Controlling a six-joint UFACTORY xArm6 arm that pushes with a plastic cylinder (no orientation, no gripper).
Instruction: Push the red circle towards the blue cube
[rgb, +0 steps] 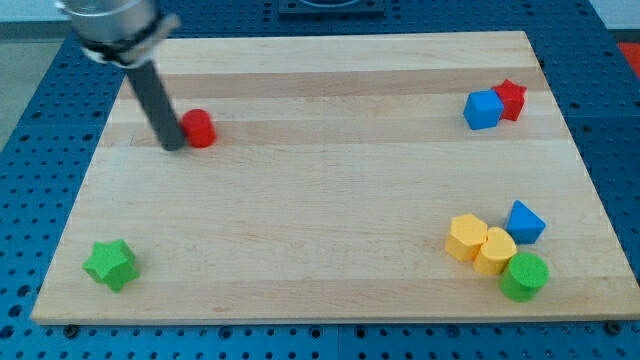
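Pale wood board (330, 110), striped w/ lighter and darker bands, is seen laid over a blue perforated table (30, 200). At far left, the dark rod is seen slanting down from a grey housing at the view's top-left corner; my tip (173, 146) is planted on the board, touching or just beside the left side of the red circle (199, 128). No jaws are fitted to this rig, so nothing is clasped or released; contact is made by the rod end only.

The red circle is placed in the far-left part of the board, well apart from the blue cube (483, 109), which is found at far right. A red block (511, 99), shape not clearly made out, is pressed against the cube's right, far side.

At near right, a cluster is formed: two yellow blocks (480, 243), one hexagonal, one heart-shaped, and touching each other, are flanked by a blue block (525, 222), wedge-like, on the right and by a green cylinder (524, 276) at the near edge, touching the yellow pair. At near left, a green star-shaped block (110, 264) is left on its own, well apart from the rest.
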